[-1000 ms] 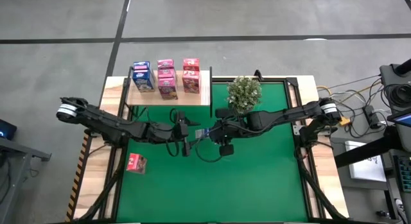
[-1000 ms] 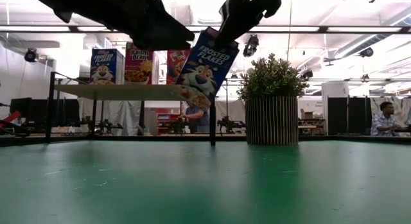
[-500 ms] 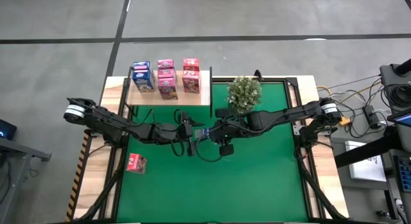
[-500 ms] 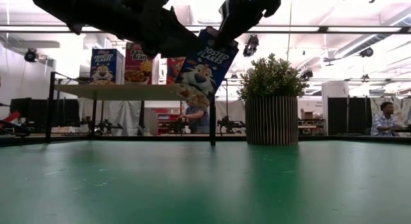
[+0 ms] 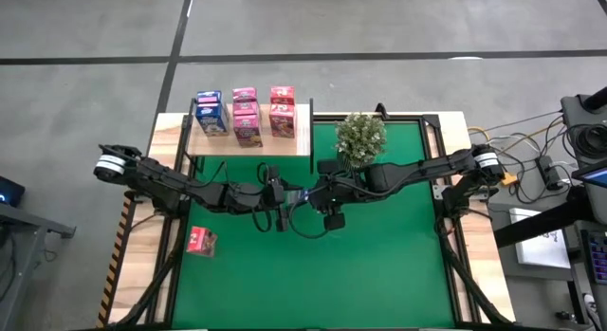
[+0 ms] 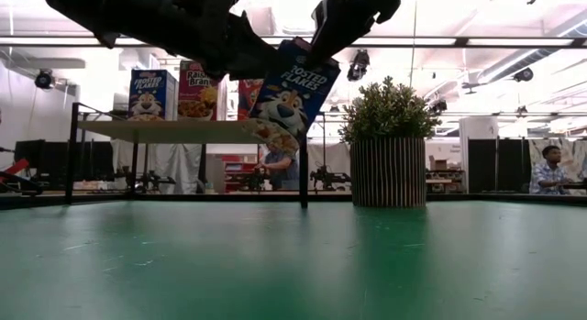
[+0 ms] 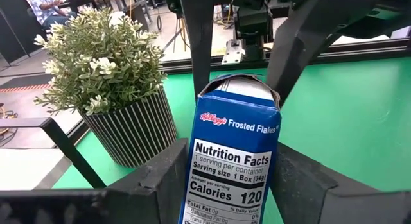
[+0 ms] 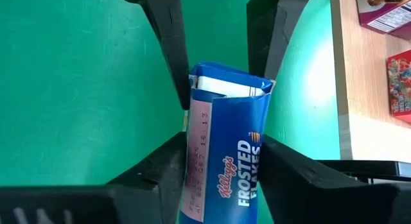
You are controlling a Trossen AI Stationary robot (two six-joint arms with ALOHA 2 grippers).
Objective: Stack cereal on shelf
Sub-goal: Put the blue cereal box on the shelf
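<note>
Holding the blue Frosted Flakes box (image 6: 292, 93) between both claws, you have it tilted in mid-air above the green mat (image 5: 379, 265), just in front of the shelf (image 5: 248, 141).

Since a second ago your left claw (image 5: 281, 200) has slid in from beside the box and now has a finger on each side of it, facing the right claw (image 5: 313, 196), which still grips it; the box has barely moved.
</note>
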